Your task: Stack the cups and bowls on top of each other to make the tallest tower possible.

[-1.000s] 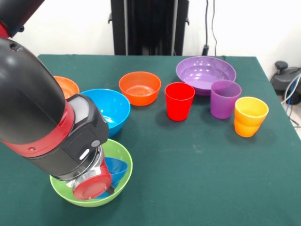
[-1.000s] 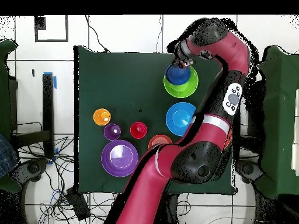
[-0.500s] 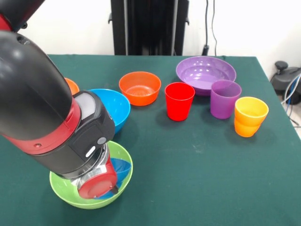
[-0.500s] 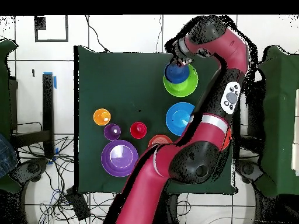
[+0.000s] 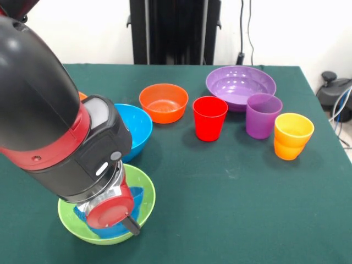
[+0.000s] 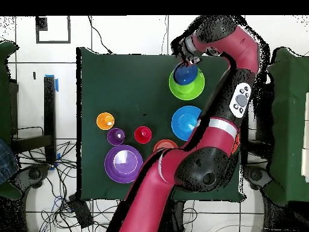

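Note:
The lime green bowl [image 5: 144, 204] [image 6: 187, 90] stands near the front left of the table, with the dark blue bowl [image 5: 135, 195] [image 6: 186, 74] inside it. My gripper [image 5: 127, 223] [image 6: 183, 60] reaches down into these bowls, and my wrist hides most of it. The light blue bowl [image 5: 135, 127] [image 6: 184, 121] is just behind. Further along are the small orange bowl [image 5: 163, 102] [image 6: 163, 144] and the purple bowl [image 5: 240, 84] [image 6: 123, 164]. The red cup [image 5: 209, 117] [image 6: 143, 134], purple cup [image 5: 263, 115] [image 6: 116, 136] and orange cup [image 5: 293, 136] [image 6: 105, 121] stand upright in a row.
A sliver of an orange-red bowl [image 5: 82, 95] shows behind my arm at the left. My arm [image 6: 232, 109] spans the table's side above the light blue bowl. Cables lie off the table's right edge in the front view.
My wrist has shifted slightly over the green bowl and the dark blue bowl now lies lower and flatter inside it. Everything else has stayed put.

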You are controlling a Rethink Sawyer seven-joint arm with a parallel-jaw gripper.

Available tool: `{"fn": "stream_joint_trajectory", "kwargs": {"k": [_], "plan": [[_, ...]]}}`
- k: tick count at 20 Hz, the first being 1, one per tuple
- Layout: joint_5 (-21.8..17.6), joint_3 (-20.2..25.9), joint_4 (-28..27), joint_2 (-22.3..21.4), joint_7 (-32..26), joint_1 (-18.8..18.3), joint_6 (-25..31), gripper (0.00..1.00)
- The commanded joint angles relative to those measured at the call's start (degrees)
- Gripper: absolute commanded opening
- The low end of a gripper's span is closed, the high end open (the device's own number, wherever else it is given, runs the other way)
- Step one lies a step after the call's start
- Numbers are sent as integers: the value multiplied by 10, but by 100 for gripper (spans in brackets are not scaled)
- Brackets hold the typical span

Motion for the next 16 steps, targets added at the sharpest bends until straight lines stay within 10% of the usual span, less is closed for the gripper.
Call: {"fn": "stream_joint_trajectory", "kwargs": {"k": [1, 16], "plan": [[-10, 17, 9, -6, -74, 11, 19, 100], [9, -5, -4, -8, -96, -1, 45, 100]]}}
